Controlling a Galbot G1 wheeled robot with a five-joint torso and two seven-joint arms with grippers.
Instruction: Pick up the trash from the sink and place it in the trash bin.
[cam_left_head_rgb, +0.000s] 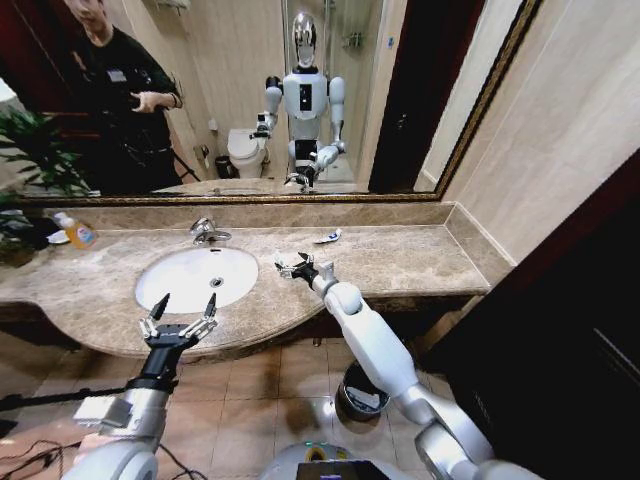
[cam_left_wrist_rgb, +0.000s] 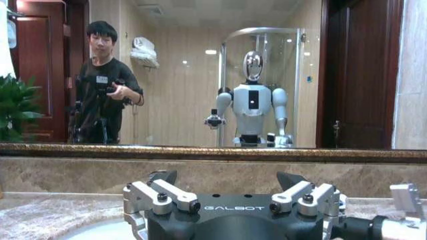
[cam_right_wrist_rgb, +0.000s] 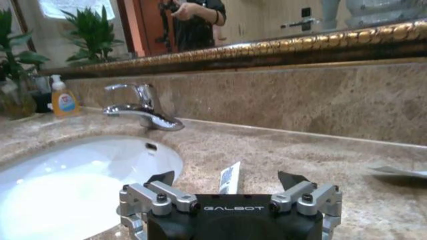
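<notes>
**Both grippers spread at the sink**

Now the white sink (cam_left_head_rgb: 190, 280) sits in the tabletop (cam_left_head_rgb: 400, 265). Down on the floor stands the trash bin (cam_left_head_rgb: 362, 392). Left gripper (cam_left_head_rgb: 179, 318) hovers open at the tabletop's front edge; right gripper (cam_left_head_rgb: 298, 266) gapes just short of a white tube (cam_right_wrist_rgb: 229, 177) beside the basin. Another sachet (cam_left_head_rgb: 328, 237) lies near the back edge.

white tube (cam_right_wrist_rgb: 229, 177) flat on marble, sink (cam_left_head_rgb: 196, 277) apparently empty, bin (cam_left_head_rgb: 362, 391) on floor

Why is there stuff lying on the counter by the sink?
A small white tube lies loose on the mottled marble counter just ahead of the open right claw, beside the white oval sink. Another white-and-blue sachet lies near the back wall.
</notes>
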